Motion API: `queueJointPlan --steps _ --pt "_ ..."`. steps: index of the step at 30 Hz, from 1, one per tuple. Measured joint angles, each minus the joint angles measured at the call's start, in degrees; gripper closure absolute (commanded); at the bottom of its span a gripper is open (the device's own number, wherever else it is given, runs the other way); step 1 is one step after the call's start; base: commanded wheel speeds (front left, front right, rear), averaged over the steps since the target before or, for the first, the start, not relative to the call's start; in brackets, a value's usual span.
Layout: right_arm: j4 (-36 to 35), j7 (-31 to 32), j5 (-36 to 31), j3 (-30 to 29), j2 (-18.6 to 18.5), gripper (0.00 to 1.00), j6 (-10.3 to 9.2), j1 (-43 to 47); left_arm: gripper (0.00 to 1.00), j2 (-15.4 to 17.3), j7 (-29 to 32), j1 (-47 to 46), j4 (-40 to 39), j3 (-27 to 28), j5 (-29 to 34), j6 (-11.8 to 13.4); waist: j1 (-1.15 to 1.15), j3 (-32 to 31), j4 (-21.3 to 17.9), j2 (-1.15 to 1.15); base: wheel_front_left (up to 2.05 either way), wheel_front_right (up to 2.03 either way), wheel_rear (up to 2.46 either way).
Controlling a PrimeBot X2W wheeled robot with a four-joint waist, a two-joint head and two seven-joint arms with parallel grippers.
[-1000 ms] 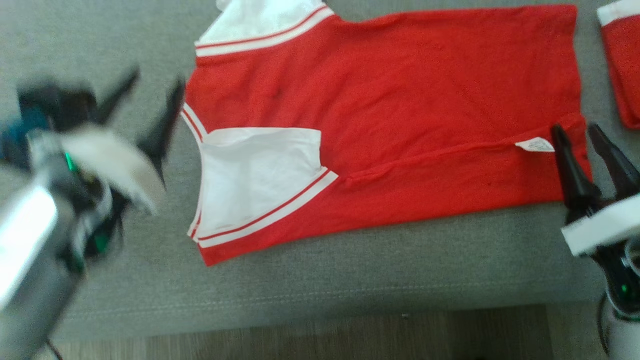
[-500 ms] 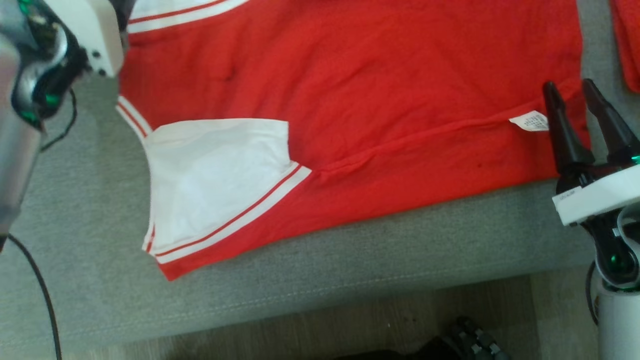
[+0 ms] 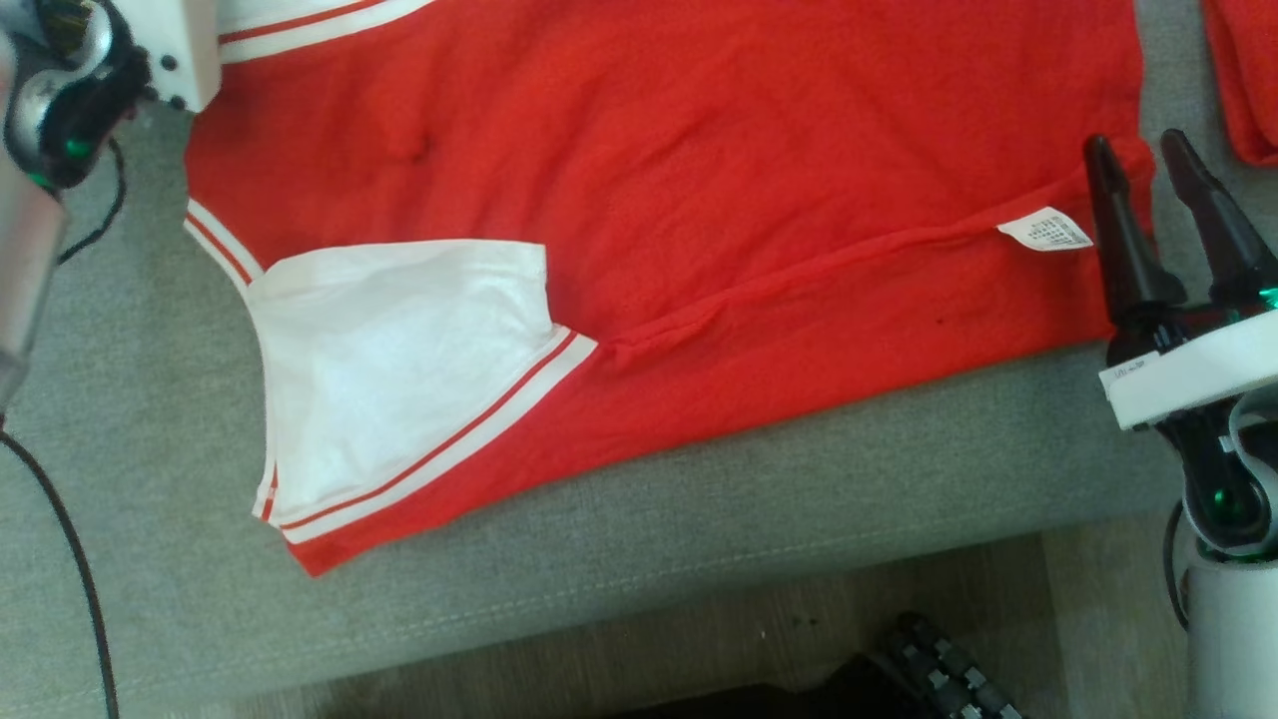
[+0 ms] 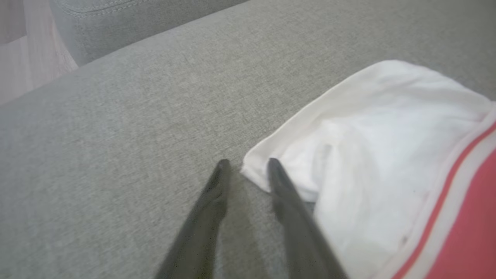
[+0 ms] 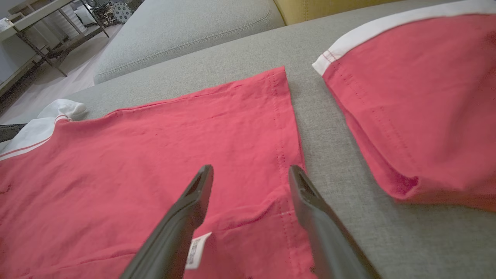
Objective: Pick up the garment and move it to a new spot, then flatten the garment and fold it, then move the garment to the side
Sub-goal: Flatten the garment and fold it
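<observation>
Centrally, the garment [image 3: 699, 150] lies spread nearly flat on a grey sofa cushion [image 3: 799, 499], its red body running across the head view and its lower edge near the cushion's front seam. A white panel [image 3: 399, 369] edged with red-striped white trim sits at the robot's left end of the garment. A long shallow crease runs from that trim toward a small white tag [image 3: 1043, 230] near the right end. The right gripper [image 3: 1136, 150] stands at the garment's right hem. Its jaws are open, with one finger over the red cloth just beside the tag and the other at the hem's edge. Whether the tips touch the fabric cannot be told. In the left wrist view, the left gripper [image 4: 248, 166] points down at the cushion with its jaws a little apart. The corner of the garment's white sleeve lies at the gap between the tips, and one finger crosses the sleeve's edge. Nothing is clamped. A second red piece [image 3: 1243, 80] with a white band lies on the cushion to the right, apart from the garment. A black cable [image 3: 70, 559] trails down the left side of the cushion. Wooden floor [image 3: 699, 639] shows below the cushion's front.
</observation>
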Motion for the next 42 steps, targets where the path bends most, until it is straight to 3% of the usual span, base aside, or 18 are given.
queueJointPlan --steps 1,10,19,22,33,36,39,40,42 --pt "0.12 -0.15 0.00 -0.05 -0.01 0.00 0.00 -0.06 1.00 -0.18 -0.01 -0.03 0.12 -0.38 -0.20 -0.40 0.00 -0.02 0.00 0.00 0.00 0.00 0.00" --pt "4.22 1.87 0.00 -0.42 0.05 0.00 0.00 -7.33 1.00 -0.26 -4.37 -0.32 1.44 -1.98 -0.43 -0.90 0.00 -1.39 -0.20 0.00 0.00 0.00 0.00" --pt "21.09 19.15 -8.58 -1.83 -0.58 0.00 0.00 -27.20 1.00 -0.18 -7.94 -3.42 2.24 -3.72 0.51 -0.97 0.00 -2.70 -0.28 0.00 0.00 0.00 0.00" --pt "25.76 22.06 -12.35 -2.34 -0.76 0.00 0.00 -31.67 1.00 -0.31 -8.12 -4.14 2.47 -4.47 1.02 -0.98 0.00 -2.59 0.20 0.00 0.00 0.00 0.00" --pt "37.24 21.29 -14.10 -1.54 -1.22 0.00 0.00 -39.13 1.00 -0.35 -9.09 -6.25 3.76 -6.12 1.00 -1.38 0.00 -1.41 1.90 0.00 0.00 0.00 0.00" --pt "39.45 20.19 -14.06 -0.79 -1.99 0.23 0.00 -40.53 1.00 -0.34 -9.15 -6.41 4.05 -6.50 0.82 -1.38 0.00 -1.33 2.30 0.00 0.00 0.00 0.00" --pt "41.52 19.50 -14.02 -0.03 -2.47 0.55 0.00 -41.65 1.00 -0.34 -9.25 -6.93 4.17 -7.08 0.74 -1.38 0.00 -1.41 2.59 0.00 0.00 0.00 0.00" --pt "42.00 19.25 -13.66 0.30 -2.63 0.55 0.00 -41.90 1.00 -0.34 -9.51 -7.07 4.20 -7.26 0.63 -1.38 0.00 -1.44 2.70 0.00 0.00 0.00 0.00" --pt "42.80 18.50 -12.98 1.11 -2.93 1.00 0.00 -42.16 1.00 -0.35 -9.64 -7.32 4.28 -7.69 0.32 -1.38 0.00 -1.47 2.92 0.00 0.00 0.00 0.00"
